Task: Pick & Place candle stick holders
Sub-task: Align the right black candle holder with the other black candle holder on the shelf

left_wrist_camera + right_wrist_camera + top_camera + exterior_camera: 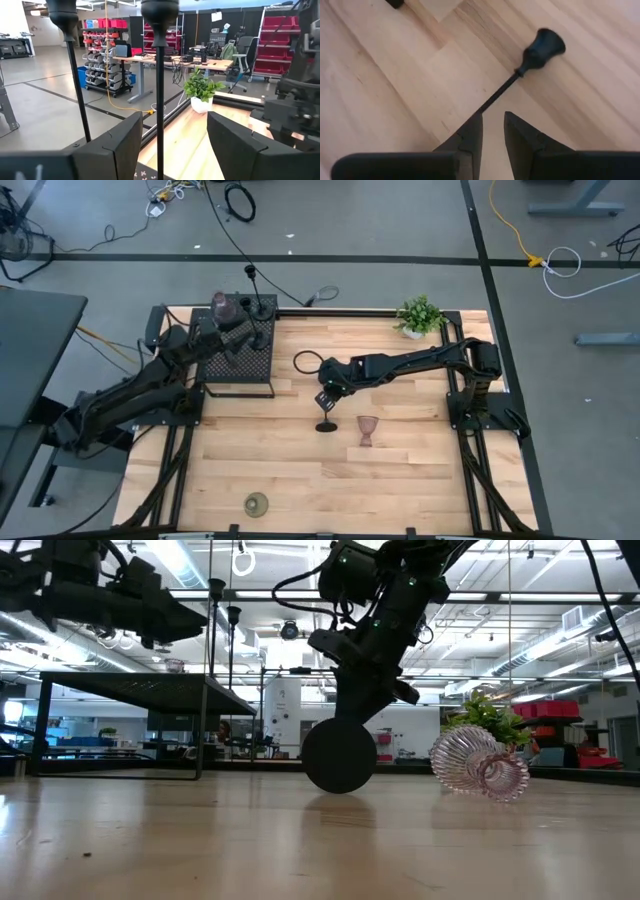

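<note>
My right gripper [328,396] is over the table's middle, part open above a thin black candle stick holder [520,70] whose round base [338,755] faces the near edge. My left gripper [175,125] stands open and level at the black mesh box [240,360]. Two black stem holders [159,85] [75,75] stand upright on the box by their bases just ahead of its fingers, which touch neither. A pinkish goblet [222,308] also stands on the box. Another goblet [480,765] lies on its side on the table. A squat olive-gold holder [257,504] sits near the front edge. My right gripper has its two fingers apart above the holder's thin stem [485,107], coming slanting down from above and lying across the stem. The cup end [542,47] points toward the far edge, the base toward the near edge. Whether the base's rim [338,790] touches the wood I cannot tell.
A small green potted plant [420,315] stands at the table's far right corner. The lying goblet [368,430] is just right of the lying holder's base. Bare wood stretches across the near half of the table [400,490].
</note>
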Controlling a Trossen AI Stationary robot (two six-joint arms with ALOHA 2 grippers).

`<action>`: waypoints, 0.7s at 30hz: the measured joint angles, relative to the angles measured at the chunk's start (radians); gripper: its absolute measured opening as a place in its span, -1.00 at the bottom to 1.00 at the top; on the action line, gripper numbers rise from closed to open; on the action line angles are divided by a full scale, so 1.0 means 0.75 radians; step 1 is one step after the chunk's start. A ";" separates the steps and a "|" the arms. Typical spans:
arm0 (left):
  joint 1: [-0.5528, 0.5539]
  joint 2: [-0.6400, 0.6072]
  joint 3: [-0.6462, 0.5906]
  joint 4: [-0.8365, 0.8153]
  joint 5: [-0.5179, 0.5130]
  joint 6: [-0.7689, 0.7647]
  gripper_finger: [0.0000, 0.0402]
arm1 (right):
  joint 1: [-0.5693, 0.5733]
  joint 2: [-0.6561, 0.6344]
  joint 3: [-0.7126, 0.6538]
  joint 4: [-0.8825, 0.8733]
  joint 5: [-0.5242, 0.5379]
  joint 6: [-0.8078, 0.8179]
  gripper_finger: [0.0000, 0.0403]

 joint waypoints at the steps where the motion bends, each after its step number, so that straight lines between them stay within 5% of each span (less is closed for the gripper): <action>1: 0.000 -0.029 0.000 -0.031 0.000 0.000 0.12 | 0.000 -0.001 -0.016 0.018 -0.005 0.019 -0.60; 21: 0.000 -0.385 0.001 -0.328 0.128 -0.132 0.12 | -0.005 0.000 -0.265 0.464 -0.031 0.232 -0.03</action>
